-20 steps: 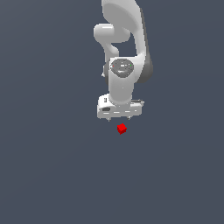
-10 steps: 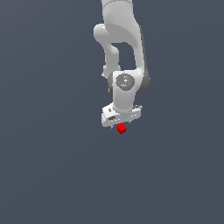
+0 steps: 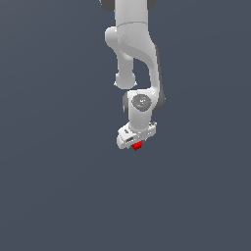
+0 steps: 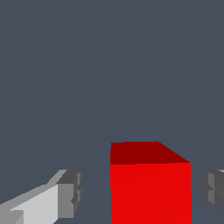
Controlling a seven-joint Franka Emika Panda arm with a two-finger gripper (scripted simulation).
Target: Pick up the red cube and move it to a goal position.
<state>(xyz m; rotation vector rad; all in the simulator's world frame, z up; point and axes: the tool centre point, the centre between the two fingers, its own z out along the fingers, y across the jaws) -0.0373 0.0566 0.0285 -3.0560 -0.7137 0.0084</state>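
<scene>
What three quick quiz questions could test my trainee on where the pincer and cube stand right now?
1. True or false: the pincer is open, with gaps either side of the red cube.
2. The red cube sits: A) between the fingers, B) far off to one side, C) on top of the arm.
3. What colour is the floor?

Key: 1 true; 2 A; 3 dark grey-blue.

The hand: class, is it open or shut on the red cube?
Open. In the wrist view the hand straddles the red cube, with a visible gap between each finger and the cube.
</scene>
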